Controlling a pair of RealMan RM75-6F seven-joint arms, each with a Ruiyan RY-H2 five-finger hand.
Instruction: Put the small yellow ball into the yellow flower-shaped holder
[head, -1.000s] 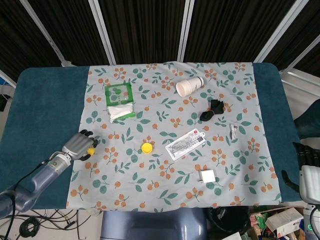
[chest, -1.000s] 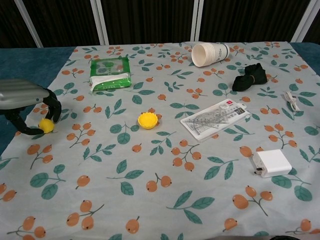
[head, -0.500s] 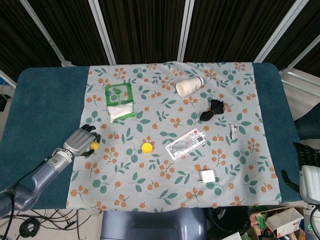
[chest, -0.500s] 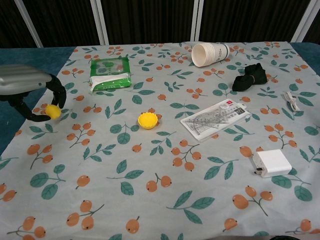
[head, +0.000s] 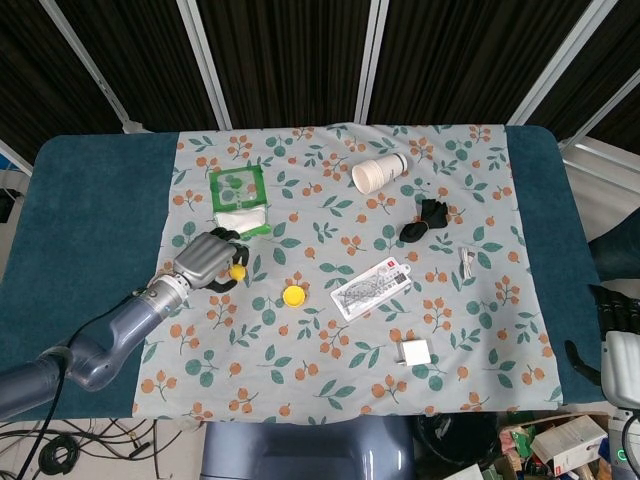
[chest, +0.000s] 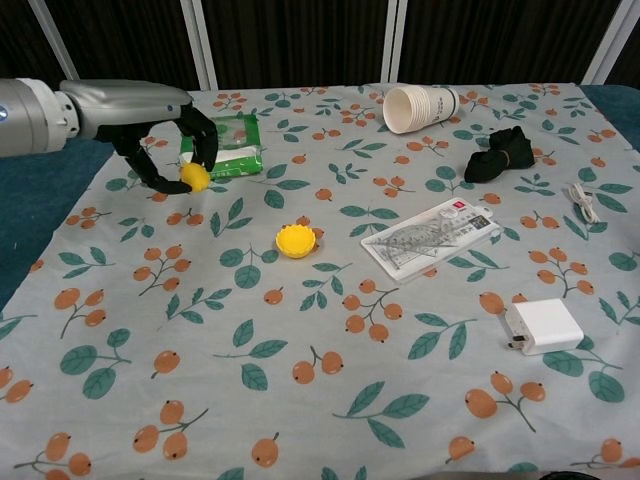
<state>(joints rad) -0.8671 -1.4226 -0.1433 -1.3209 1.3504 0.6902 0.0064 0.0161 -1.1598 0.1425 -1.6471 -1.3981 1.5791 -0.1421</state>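
One hand is busy: the left hand (chest: 165, 125) hangs above the cloth, dark fingers curled round the small yellow ball (chest: 194, 177), left of the yellow flower-shaped holder (chest: 296, 240). A second ago it crouched at the cloth's left edge; now it has lifted and swung inward. The right hand (head: 612, 335) idles off the table's right end, fingers apart.

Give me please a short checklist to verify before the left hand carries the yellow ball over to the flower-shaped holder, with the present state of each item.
1. Ball held: ok. The left hand pinches the small yellow ball between its fingertips, above the cloth.
2. Holder free to receive: ok. The yellow flower-shaped holder sits upright and nothing lies in it.
3. Path to the holder: ok. Only bare printed cloth lies between ball and holder; the green tissue pack stays behind the hand.
4. Firmness of the grip: cannot tell. The fingers hide the contact.
5. Right hand out of the way: ok. The right hand rests off the table's far right edge.
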